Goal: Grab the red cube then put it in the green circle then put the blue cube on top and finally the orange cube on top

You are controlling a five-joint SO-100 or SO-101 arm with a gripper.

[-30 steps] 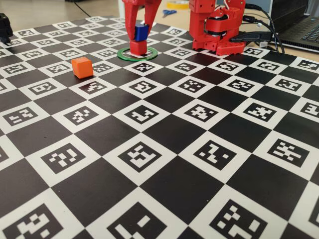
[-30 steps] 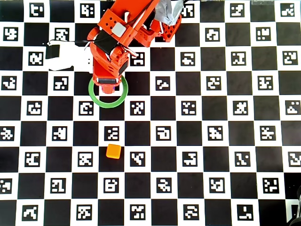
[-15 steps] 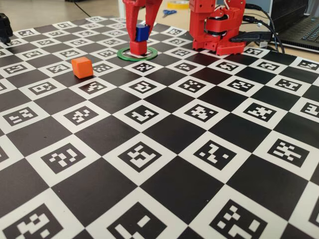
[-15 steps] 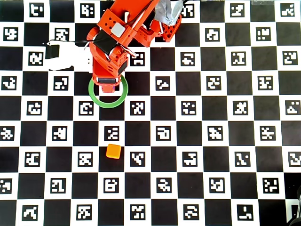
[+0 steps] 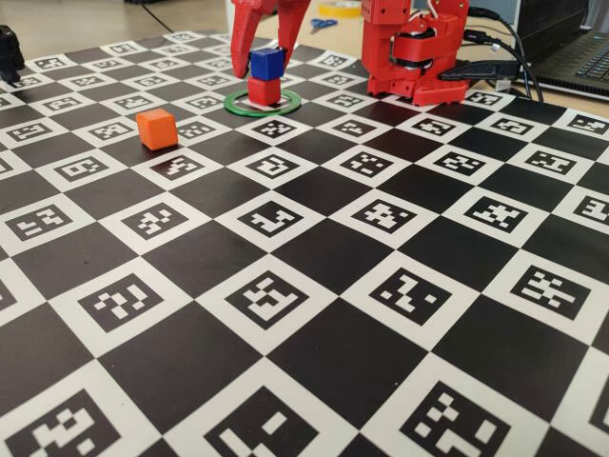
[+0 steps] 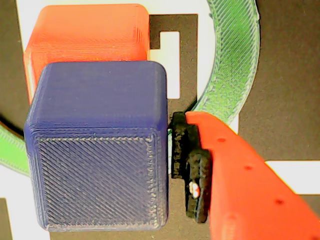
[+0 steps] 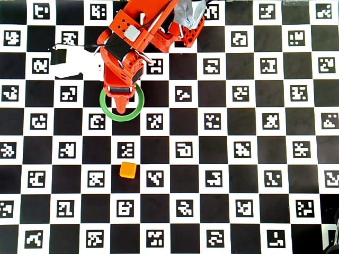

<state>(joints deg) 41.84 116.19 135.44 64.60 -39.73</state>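
Note:
The red cube (image 5: 265, 91) stands inside the green circle (image 5: 288, 103). The blue cube (image 5: 267, 63) rests on top of it, slightly offset. My gripper (image 5: 262, 59) is open, with one jaw on each side of the blue cube. In the wrist view the blue cube (image 6: 97, 150) fills the frame above the red cube (image 6: 85, 35). One finger's black pad (image 6: 181, 145) stands a sliver away from the blue cube's side, and the other finger is out of view. The orange cube (image 5: 156, 129) lies alone on the mat, also in the overhead view (image 7: 127, 170). There my gripper (image 7: 121, 103) hides both stacked cubes.
The arm's red base (image 5: 414, 57) stands at the back of the checkered marker mat (image 5: 314, 286). A laptop (image 5: 580, 57) with cables is at the back right, scissors (image 5: 322, 24) lie behind the mat, and a black object (image 5: 8, 52) is at the far left edge.

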